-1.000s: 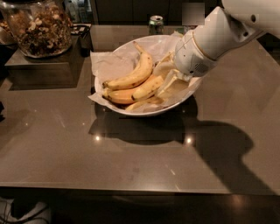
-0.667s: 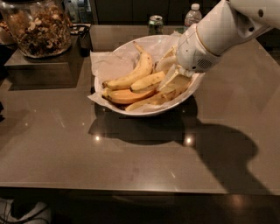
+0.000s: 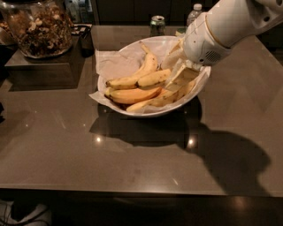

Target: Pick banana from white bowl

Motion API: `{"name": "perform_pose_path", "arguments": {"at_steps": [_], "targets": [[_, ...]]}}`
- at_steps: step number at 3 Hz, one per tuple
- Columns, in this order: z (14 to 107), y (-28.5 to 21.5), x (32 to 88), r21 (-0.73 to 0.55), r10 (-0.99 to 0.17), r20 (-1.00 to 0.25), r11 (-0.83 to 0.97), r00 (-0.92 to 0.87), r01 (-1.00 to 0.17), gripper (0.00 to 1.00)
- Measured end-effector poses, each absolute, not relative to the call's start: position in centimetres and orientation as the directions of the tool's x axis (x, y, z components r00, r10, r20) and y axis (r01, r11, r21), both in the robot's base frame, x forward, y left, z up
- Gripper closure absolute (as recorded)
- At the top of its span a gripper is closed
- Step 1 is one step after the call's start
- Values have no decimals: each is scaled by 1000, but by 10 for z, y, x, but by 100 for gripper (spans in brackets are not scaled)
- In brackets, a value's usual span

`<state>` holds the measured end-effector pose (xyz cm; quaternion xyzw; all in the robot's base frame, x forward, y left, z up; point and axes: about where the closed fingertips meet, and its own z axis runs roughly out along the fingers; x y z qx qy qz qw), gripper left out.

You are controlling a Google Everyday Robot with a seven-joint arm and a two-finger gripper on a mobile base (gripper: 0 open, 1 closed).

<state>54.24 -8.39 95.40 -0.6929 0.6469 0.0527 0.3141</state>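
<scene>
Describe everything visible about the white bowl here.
The white bowl is wide, shallow and round with a smooth rim. It stands upright on the dark table, lined with crumpled white paper that overhangs its left edge. Several bananas lie inside. The gripper reaches down into its right side, among the bananas.

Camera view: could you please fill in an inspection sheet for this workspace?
Surface: glossy grey-brown table, with the arm's shadow at right.
Job's things: white bowl, paper-lined; banana, fairly straight, lies in it with its right end at the gripper.
Clutter: curved banana and orange-toned banana in the bowl; can, bottle and glass snack jar behind.
Grippers: gripper down inside the bowl's right side.
Cables: dark ones at bottom left, below the table's front edge.
Surroundings: dark background.
</scene>
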Motion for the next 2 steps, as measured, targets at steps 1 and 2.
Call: {"name": "perform_pose_path", "arguments": {"at_steps": [1,2], "targets": [[977,-87,527,-374,-858,-482,15,181,-927,100],[996,-97,512,-390,-873,-458,27,169,-920,100]]}}
